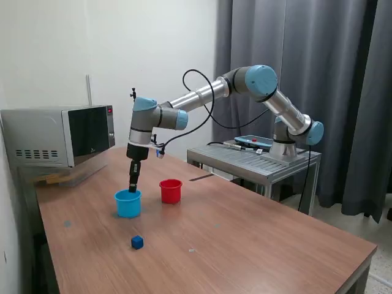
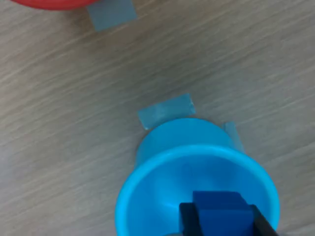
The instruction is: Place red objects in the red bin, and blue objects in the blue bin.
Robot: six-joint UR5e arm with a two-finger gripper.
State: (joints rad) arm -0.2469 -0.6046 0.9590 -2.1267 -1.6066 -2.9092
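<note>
My gripper [image 1: 133, 184] is shut on a dark-blue cube [image 2: 220, 209] and holds it just above the open mouth of the light-blue cup [image 1: 128, 203]. In the wrist view the cup [image 2: 162, 172] lies under the cube, and its inside, as far as it shows, is empty. The red cup [image 1: 171, 191] stands just to the exterior view's right of the blue cup; only its rim [image 2: 44, 4] shows in the wrist view. A second dark-blue cube [image 1: 137, 242] lies on the table in front of the blue cup. No red cubes are in view.
A microwave [image 1: 61, 135] stands at the table's back corner on the exterior view's left. A metal cart [image 1: 257, 160] carrying the arm's base stands behind the table. Blue tape patches [image 2: 166, 110] mark the wood beside the cups.
</note>
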